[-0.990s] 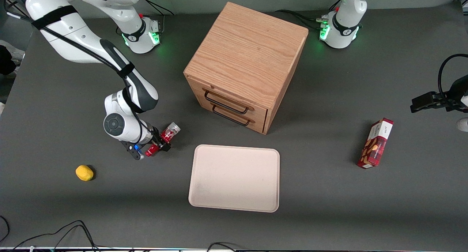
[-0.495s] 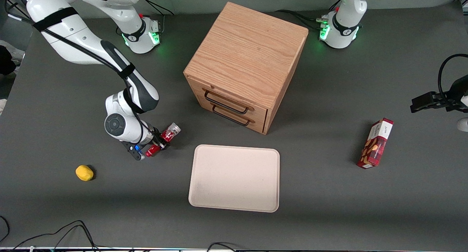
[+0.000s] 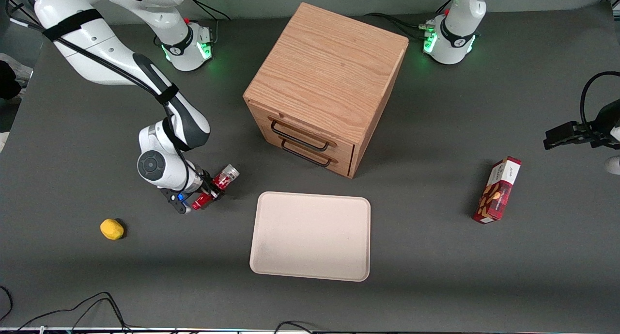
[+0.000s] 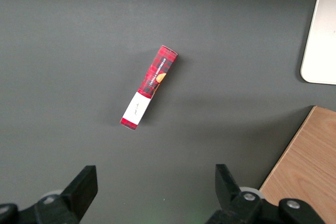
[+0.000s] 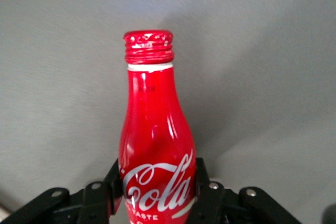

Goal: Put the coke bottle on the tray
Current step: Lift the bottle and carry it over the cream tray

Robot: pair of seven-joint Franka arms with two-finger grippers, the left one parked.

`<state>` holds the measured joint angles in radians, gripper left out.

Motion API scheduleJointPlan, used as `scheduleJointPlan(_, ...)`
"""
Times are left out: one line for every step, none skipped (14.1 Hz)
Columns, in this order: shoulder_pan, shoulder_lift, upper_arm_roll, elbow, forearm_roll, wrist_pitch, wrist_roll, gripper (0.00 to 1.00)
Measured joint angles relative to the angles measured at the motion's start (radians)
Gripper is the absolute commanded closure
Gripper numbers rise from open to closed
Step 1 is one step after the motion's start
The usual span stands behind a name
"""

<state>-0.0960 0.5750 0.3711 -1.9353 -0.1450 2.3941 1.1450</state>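
tool [image 3: 209,191] closing on coke bottle [image 3: 216,183] at mid-body, bottle lying tilted on the desk [image 3: 436,276], near tray [image 3: 310,236] edge toward working arm | risk: smooth contoured body slipping or pivoting during carry, landing short of tray rim

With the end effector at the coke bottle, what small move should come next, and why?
Probably lift slightly, then carry toward the tray. The end effector is shut on the coke bottle, which lies tilted just off the tray's corner nearest the working arm; the tray is bare.
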Motion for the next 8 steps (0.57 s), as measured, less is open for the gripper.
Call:
scheduleJointPlan(0.0,-0.004,0.007,0.038,-0.004,-0.045,-0.007,1.0)
scheduleJointPlan(0.0,-0.011,0.017,0.093,-0.005,-0.115,-0.024,1.0)
scheduleJointPlan(0.0,-0.02,0.024,0.157,-0.005,-0.194,-0.047,1.0)
scheduleJointPlan(0.0,-0.028,0.031,0.231,-0.005,-0.275,-0.077,1.0)
scheduleJointPlan(-0.001,-0.035,0.039,0.305,-0.005,-0.346,-0.113,1.0)
scheduleJointPlan(-0.001,-0.039,0.047,0.376,-0.005,-0.411,-0.151,1.0)
scheduleJointPlan(0.0,-0.039,0.057,0.446,-0.005,-0.47,-0.191,1.0)
scheduleJointPlan(0.001,-0.04,0.066,0.51,-0.005,-0.515,-0.231,1.0)
